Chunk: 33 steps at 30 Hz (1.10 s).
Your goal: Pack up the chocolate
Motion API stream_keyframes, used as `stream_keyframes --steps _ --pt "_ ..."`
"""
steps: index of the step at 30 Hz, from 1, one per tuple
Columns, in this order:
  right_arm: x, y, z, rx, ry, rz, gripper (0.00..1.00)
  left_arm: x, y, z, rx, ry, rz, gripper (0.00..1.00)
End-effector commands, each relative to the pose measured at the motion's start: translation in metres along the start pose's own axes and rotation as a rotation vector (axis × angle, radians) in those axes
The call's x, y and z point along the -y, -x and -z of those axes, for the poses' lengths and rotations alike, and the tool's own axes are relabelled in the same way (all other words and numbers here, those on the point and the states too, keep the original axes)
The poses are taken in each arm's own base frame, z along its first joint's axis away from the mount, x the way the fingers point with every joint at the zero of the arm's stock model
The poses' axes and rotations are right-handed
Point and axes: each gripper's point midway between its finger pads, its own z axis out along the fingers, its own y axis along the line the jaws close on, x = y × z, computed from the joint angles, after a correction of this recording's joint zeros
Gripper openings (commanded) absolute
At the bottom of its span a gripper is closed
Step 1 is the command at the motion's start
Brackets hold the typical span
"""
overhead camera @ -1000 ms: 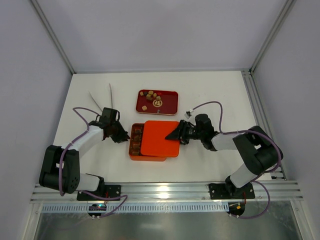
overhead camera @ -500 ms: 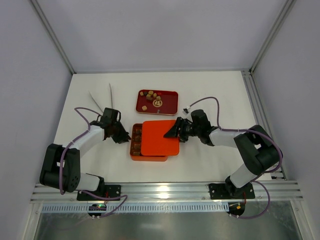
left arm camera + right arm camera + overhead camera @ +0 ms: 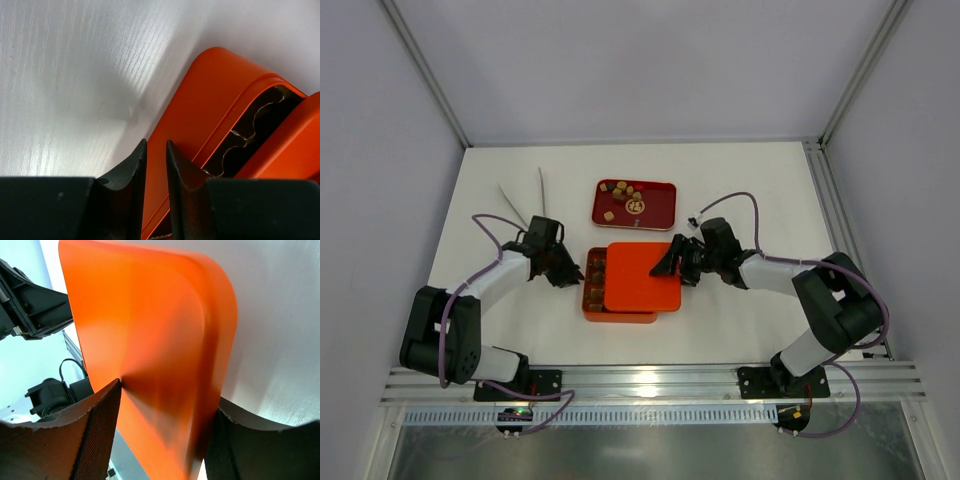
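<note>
Since a second ago your right fingers [image 3: 95,435] have spread wider and shifted a little toward the lid's far right corner. The orange box [image 3: 618,316] has also nudged slightly rightward. Those fingers now stand apart on either side of the lid [image 3: 642,278], not visibly clamping it.

Your left fingers [image 3: 137,170] are nearly pressed together at the box's left wall. Its rim runs into the thin gap, and I cannot tell whether they pinch it.

The lid sits offset to the right, so a row of chocolate [image 3: 593,268] shows in the uncovered left strip. More loose pieces lie farther back in the red tray [image 3: 660,215].

Expect the pieces to be light and rigid, easily scuffed, and the round ones liable to roll. Take each from above, across flat sides, with a gentle squeeze.

The white tabletop [image 3: 750,180] looks smooth and faintly ribbed, so the box will likely slide if pushed. Pale tongs [image 3: 525,195] lie at the far left. Beyond them, plain pale walls [image 3: 640,60] and metal corner posts close the cell.
</note>
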Motion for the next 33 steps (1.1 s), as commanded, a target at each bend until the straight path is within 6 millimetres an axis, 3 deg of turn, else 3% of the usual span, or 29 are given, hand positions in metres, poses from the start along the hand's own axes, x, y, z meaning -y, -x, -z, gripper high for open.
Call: stream_keyframes --steps 1,10,19,33 --pt "-0.013 0.010 0.003 0.040 -0.007 0.064 0.62 0.020 0.011 0.002 0.030 -0.056 -0.021 0.21" --pt "-0.019 0.004 -0.007 0.021 -0.036 0.083 0.64 0.028 0.008 0.002 0.027 -0.067 -0.021 0.21" --pt "-0.018 0.000 -0.012 0.019 -0.054 0.075 0.73 0.037 0.001 0.001 0.023 -0.085 -0.011 0.21" --pt "-0.026 -0.005 -0.016 0.022 -0.091 0.122 0.76 0.047 -0.009 0.001 0.020 -0.102 -0.003 0.21"
